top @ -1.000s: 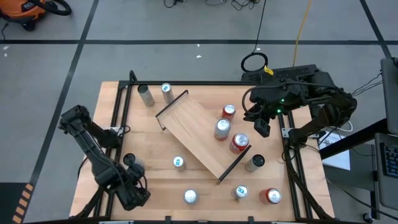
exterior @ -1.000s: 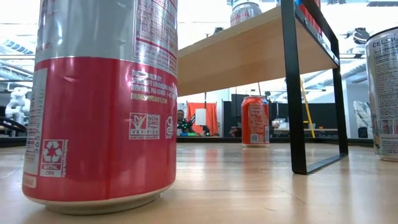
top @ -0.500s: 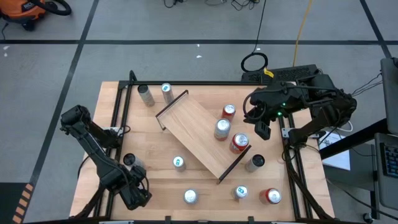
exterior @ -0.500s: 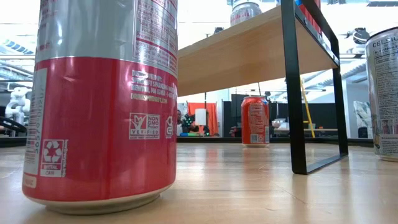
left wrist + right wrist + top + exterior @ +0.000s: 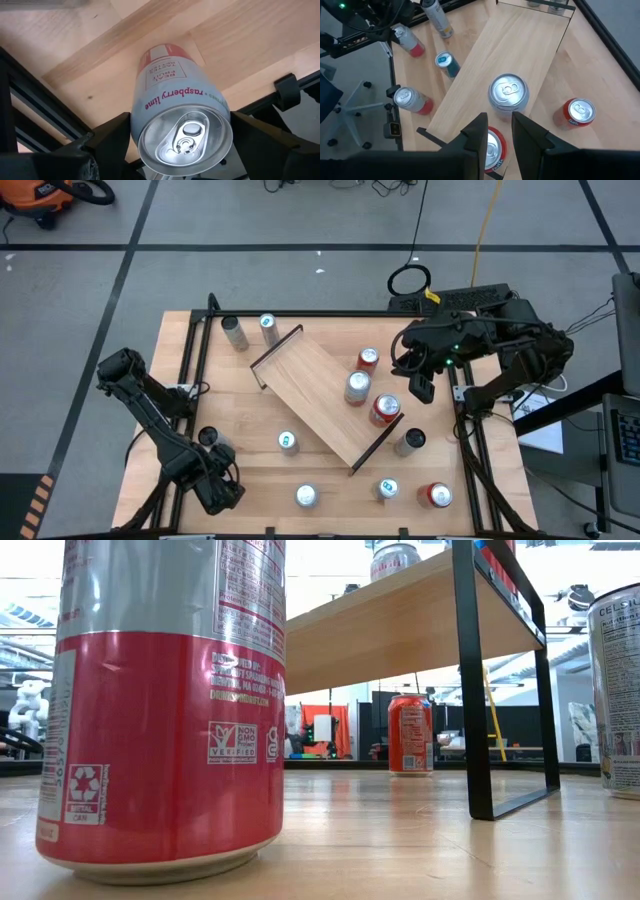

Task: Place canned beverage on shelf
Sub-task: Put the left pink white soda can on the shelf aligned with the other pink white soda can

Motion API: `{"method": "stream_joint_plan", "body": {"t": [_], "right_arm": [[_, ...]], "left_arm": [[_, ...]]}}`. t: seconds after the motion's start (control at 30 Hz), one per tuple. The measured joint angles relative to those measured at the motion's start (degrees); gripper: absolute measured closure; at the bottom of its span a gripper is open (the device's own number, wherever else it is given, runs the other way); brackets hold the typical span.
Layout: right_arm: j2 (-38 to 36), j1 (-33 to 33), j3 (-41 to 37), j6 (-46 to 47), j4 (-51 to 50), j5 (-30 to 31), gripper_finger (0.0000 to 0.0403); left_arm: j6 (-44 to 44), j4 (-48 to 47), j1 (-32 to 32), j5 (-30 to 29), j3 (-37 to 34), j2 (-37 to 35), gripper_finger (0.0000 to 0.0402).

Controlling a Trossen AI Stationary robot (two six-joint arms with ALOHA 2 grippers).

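Note:
A silver-and-red can [image 5: 172, 90] marked raspberry lime stands upright on its base near the table's near left corner. My left gripper [image 5: 215, 486] points down over it, open, one finger at each side of the can's top [image 5: 182, 140]. I cannot tell whether the fingers touch it. The shelf [image 5: 318, 395], a light-wood board with black end rails, lies aslant mid-table and carries a silver can [image 5: 357, 387] and a red can [image 5: 385, 410]. My right gripper [image 5: 421, 386] hangs high beside the shelf's right end. Only a narrow gap separates its fingers, and nothing is in it.
Loose cans stand around the shelf: two at the far left [image 5: 235, 333], a dark-topped one [image 5: 207, 437] by my left arm, several along the near edge [image 5: 306, 496], a red one [image 5: 368, 359] right of the shelf. Black frame bars [image 5: 190, 380] run along the table's sides.
My left gripper has come down over the silver-and-red can, still pointing down, and the gap between its fingers has not changed. The can has stayed where it stands.

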Motion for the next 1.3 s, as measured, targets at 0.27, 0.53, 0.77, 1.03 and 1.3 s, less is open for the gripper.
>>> {"method": "stream_joint_plan", "body": {"t": [0.27, 0.53, 0.77, 1.03, 1.3], "right_arm": [[0.00, 0.00, 0.00, -0.04, 0.13, 0.01, 0.0335], [0.00, 0.00, 0.01, 0.16, 0.13, 0.02, 0.0335], [0.00, 0.00, -0.01, 0.52, 0.13, 0.01, 0.0335], [0.00, 0.00, -0.01, 0.81, 0.13, 0.00, 0.0335], [0.00, 0.00, -0.01, 0.83, 0.13, 0.02, 0.0335]], "left_arm": [[-2.28, -0.08, 0.00, -0.26, -0.04, 0.06, 0.0088], [-4.00, 1.41, 0.02, 0.87, -0.11, 0.15, 0.0088], [-5.47, 3.01, 0.22, 1.73, -0.26, 0.39, 0.0069], [-6.38, 1.03, 0.19, 2.35, -0.31, 0.32, 0.0039], [-5.84, 1.71, -0.04, 1.98, -0.24, 0.30, 0.0055]]}}
